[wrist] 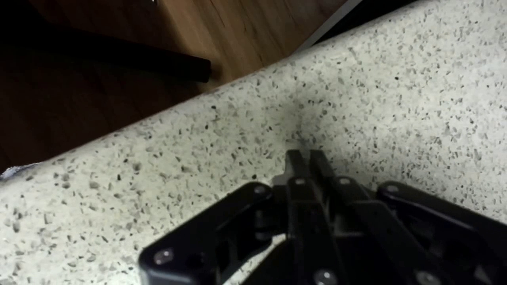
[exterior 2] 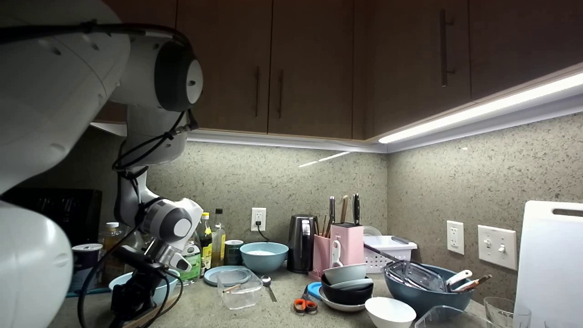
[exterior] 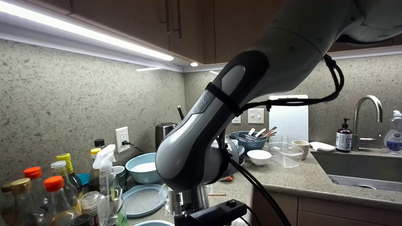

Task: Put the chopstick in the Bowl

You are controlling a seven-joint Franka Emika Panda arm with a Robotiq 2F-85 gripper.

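Observation:
The chopstick appears as a thin, pale tan stick (exterior 2: 231, 288) at a clear plastic container in an exterior view; its end (exterior: 217, 195) also shows beside the arm. I cannot tell whether it lies inside or across the rim. A light blue bowl (exterior 2: 264, 259) stands by the back wall and also shows in an exterior view (exterior: 143, 169). Another light blue bowl (exterior 2: 160, 291) is behind my gripper (exterior 2: 130, 296). In the wrist view my gripper (wrist: 305, 153) points at bare counter near its front edge. The fingertips are almost together, a thin gap between them, nothing seen held.
The clear container (exterior 2: 241, 298) stands mid-counter near a spoon (exterior 2: 269, 288), a blue lid (exterior 2: 226, 275) and orange scissors (exterior 2: 305, 306). Stacked dishes (exterior 2: 347, 291) and a white bowl (exterior 2: 390, 313) are to one side. Bottles (exterior: 54, 194) and a spray bottle (exterior: 106, 185) crowd the other end.

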